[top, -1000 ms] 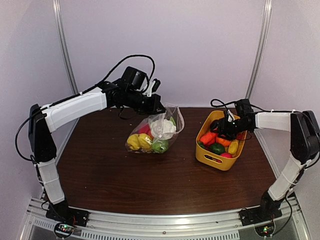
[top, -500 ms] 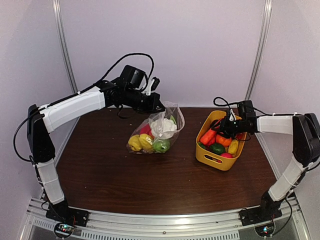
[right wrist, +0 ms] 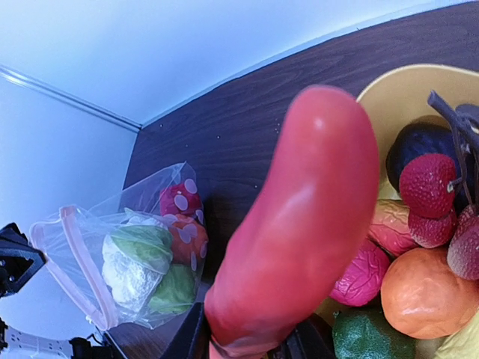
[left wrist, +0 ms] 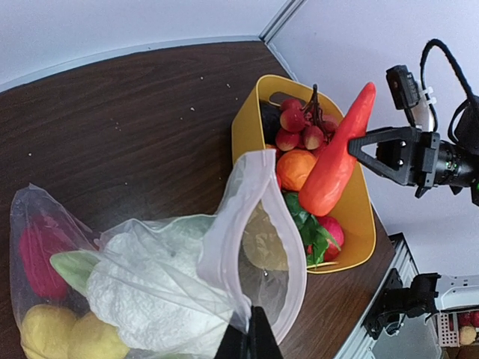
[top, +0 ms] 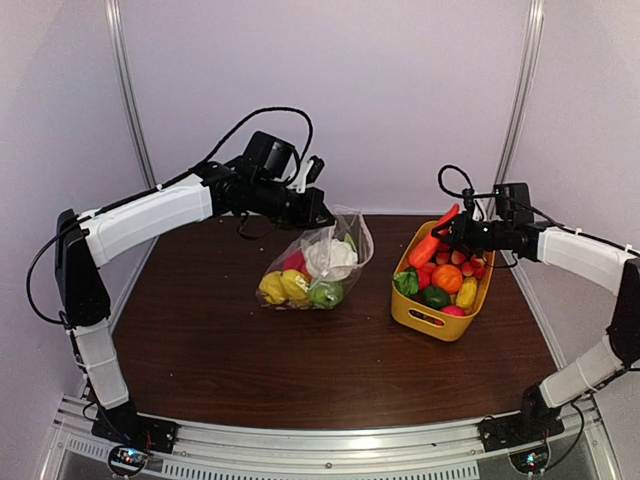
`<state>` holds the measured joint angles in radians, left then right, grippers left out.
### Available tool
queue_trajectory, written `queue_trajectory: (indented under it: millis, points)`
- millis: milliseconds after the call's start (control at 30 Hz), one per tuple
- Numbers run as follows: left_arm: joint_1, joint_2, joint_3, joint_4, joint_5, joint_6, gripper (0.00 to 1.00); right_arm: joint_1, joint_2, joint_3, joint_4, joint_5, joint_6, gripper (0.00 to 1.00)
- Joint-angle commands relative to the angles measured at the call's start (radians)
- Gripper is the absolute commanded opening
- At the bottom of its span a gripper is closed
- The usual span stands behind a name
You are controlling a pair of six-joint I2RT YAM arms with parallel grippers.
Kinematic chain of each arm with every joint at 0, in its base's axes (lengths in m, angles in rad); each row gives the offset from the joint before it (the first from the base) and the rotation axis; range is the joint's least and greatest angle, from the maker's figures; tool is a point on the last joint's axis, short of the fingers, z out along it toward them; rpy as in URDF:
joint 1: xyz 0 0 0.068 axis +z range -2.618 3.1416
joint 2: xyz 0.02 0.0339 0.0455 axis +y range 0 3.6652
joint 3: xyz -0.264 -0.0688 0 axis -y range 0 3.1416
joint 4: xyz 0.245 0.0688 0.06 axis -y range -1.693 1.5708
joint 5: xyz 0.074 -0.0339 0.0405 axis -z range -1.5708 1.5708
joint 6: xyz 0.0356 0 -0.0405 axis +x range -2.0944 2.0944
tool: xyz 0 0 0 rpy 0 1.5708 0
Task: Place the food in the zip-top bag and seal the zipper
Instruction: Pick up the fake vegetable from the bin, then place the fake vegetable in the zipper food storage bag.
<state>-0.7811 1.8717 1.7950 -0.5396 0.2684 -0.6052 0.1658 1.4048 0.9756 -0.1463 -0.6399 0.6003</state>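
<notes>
Raised above basket (top: pixel 428 318), carrot sits between right jaws.

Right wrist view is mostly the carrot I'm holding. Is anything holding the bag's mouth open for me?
Observer: Yes. The left wrist view shows the left fingers pinching the rim of the zip-top bag, its mouth gaping toward the basket.
Operator: Is the carrot above the basket rim?
Observer: From the top view, the carrot sits in the right fingers, raised above the rim on the side nearer the bag.
Operator: Anything in the bag I can't see?
Observer: Two yellow pieces lie at the bag's closed end, away from the mouth.
</notes>
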Motion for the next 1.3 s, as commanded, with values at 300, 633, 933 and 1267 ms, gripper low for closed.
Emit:
queue_trajectory:
  millis: [300,633,933,1267]
  points:
    - [-0.007,-0.048,0.02,0.12,0.039,-0.055,0.0,0.062,-0.095,0.271,-0.073,-0.136,-0.275,0.21]
    - [-0.007,-0.048,0.058,0.162,0.11,-0.15,0.0,0.232,-0.051,0.426,-0.079,-0.121,-0.376,0.21]
    - [-0.01,-0.079,0.116,0.182,0.192,-0.201,0.0,0.351,0.029,0.377,-0.019,0.115,-0.484,0.19]
    - [-0.01,-0.14,0.075,0.268,0.235,-0.241,0.0,0.514,0.096,0.329,0.005,0.249,-0.529,0.19]
